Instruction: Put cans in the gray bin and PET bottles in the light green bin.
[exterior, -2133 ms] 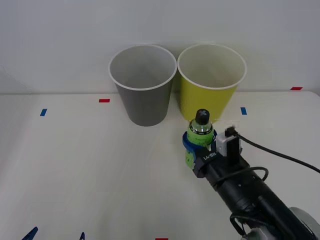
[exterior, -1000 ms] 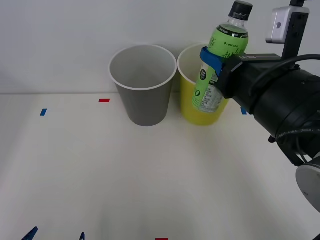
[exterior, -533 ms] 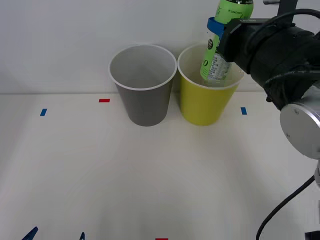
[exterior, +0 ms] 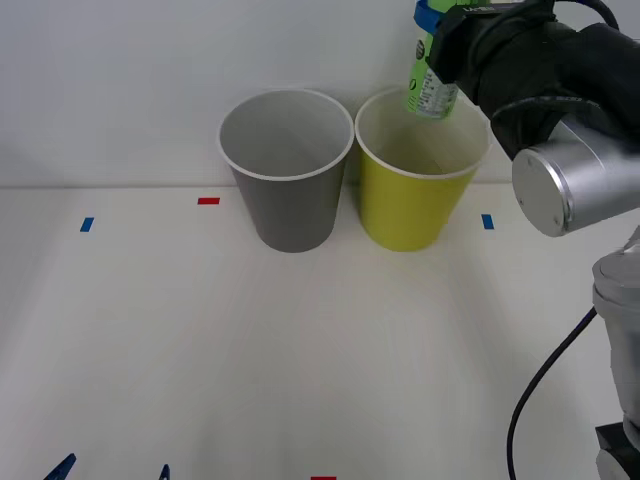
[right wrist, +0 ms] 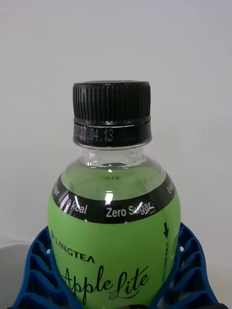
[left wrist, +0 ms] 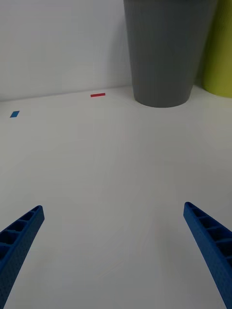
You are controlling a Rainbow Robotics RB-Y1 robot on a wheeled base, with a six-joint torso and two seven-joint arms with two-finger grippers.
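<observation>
My right gripper [exterior: 432, 30] is shut on the PET bottle [exterior: 430, 85], a small clear bottle with a bright green label [right wrist: 114, 251] and black cap [right wrist: 112, 112]. It hangs upright above the light green bin [exterior: 410, 205], its base just over the opening. Blue ribbed fingers [right wrist: 34, 275] clasp both sides of the label. The gray bin [exterior: 290, 205] stands just left of the green one, touching it, and looks empty. My left gripper [left wrist: 116, 251] is open low over the table near its front left edge, facing the gray bin [left wrist: 164, 53].
Both bins stand at the back of the white table against a white wall. Small red [exterior: 208, 201] and blue [exterior: 87, 225] tape marks dot the tabletop. The right arm's black body [exterior: 560, 70] reaches in from the upper right.
The right arm has lifted the bottle higher and slightly back over the light green bin; earlier it raised it from the table in front of that bin. The left arm is still.
</observation>
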